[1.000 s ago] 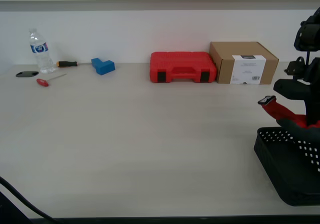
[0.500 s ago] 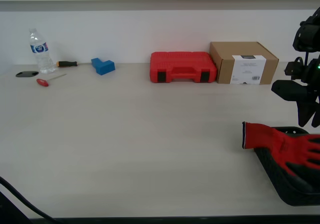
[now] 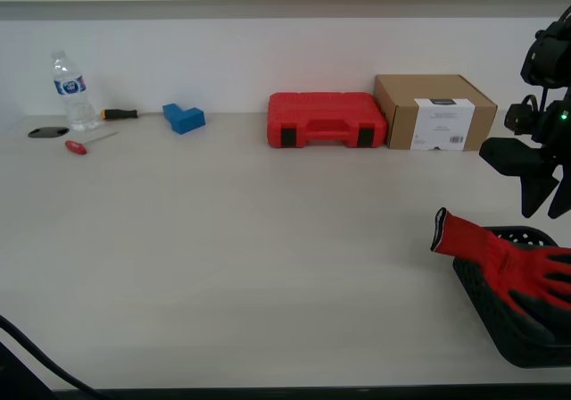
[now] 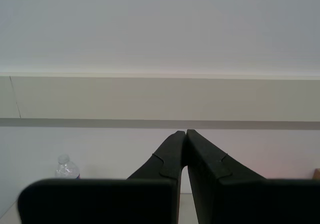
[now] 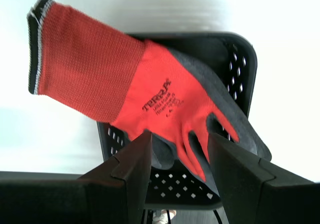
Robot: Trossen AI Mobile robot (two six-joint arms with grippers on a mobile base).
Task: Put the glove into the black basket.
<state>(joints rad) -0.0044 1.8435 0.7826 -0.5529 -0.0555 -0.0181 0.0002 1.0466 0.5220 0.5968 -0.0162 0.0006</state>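
Starting at the exterior view's left, the far edge of the counter (image 3: 268, 239) carries a water bottle (image 3: 70, 90), an orange-handled screwdriver (image 3: 119, 113) and a blue block (image 3: 184, 117). A red case (image 3: 326, 120) and a cardboard box (image 3: 435, 112) sit further along, all well apart from the work. Toward the right you reach the glove (image 3: 500, 257). It lies draped across the left rim of the black basket (image 3: 500, 324), with its fingers inside and its cuff sticking out over the counter, so it is only partly in. The first end effector (image 5: 179, 139) hangs above it with its jaws spread wide and nothing between them. In the exterior view it is clear of the fabric. The second end effector (image 4: 186, 133) is pinched closed on nothing and faces the back wall. Treat the glove as light and floppy: the knit will fold and sag wherever it is unsupported, though the coated palm should give some grip. If you want it fully seated, take the red cuff or the back of the hand near the overhang and pinch a fold, then drag it inward, watching that the knit does not snag on the perforated wall.
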